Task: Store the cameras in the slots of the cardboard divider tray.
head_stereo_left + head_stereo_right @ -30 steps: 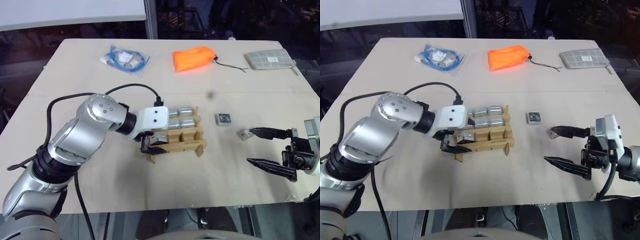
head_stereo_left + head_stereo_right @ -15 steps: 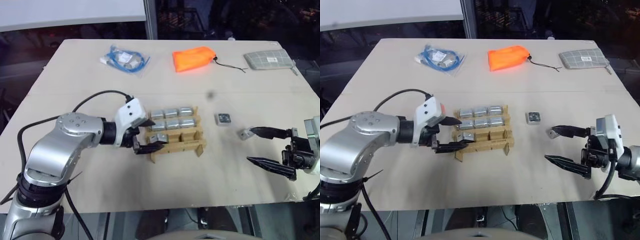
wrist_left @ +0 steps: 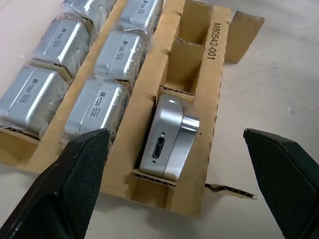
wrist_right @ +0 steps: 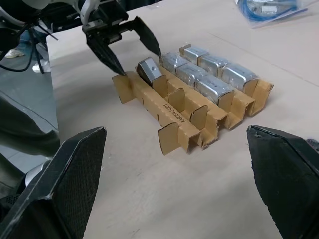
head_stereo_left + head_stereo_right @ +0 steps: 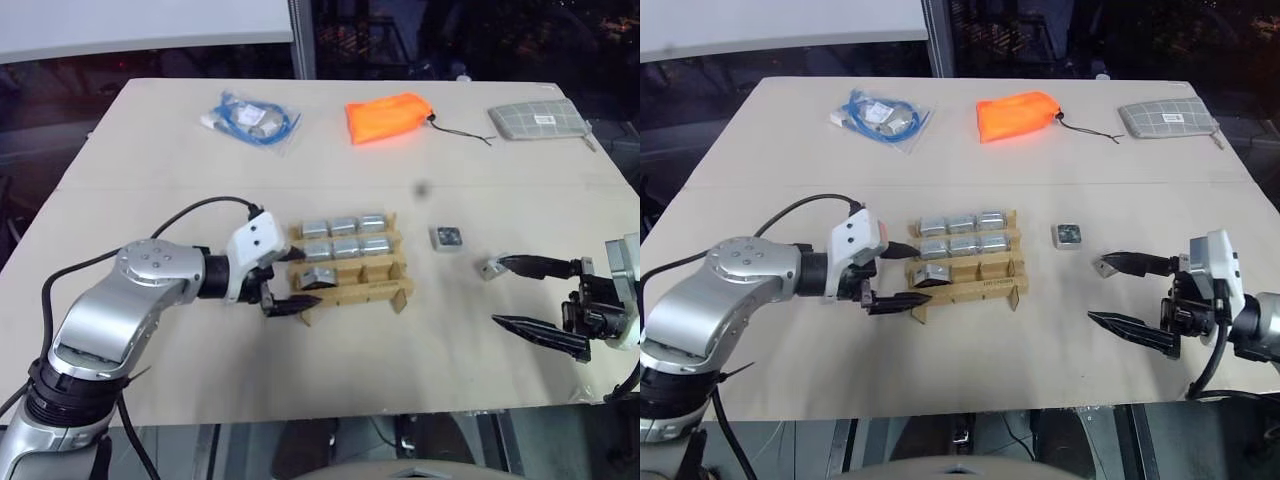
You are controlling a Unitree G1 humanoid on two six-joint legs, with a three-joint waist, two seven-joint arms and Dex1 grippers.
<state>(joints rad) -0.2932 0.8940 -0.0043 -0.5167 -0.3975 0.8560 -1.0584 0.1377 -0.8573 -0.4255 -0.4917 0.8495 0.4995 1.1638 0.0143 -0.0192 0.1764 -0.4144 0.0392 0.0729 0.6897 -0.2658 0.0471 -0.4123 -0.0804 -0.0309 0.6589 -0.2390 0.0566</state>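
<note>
Seven cameras [image 3: 169,137] sit in the cardboard divider tray [image 5: 352,292] at the middle of the bench [image 5: 330,370]: six wrapped ones fill the two far rows, and one bare one leans tilted in the leftmost slot of the near row. Two more cameras lie on the bench to the tray's right, apart from it. The left tool [image 5: 288,290] hangs wide open and empty at the tray's left end. The right tool [image 5: 520,293] is open and empty too, near the bench's right edge.
</note>
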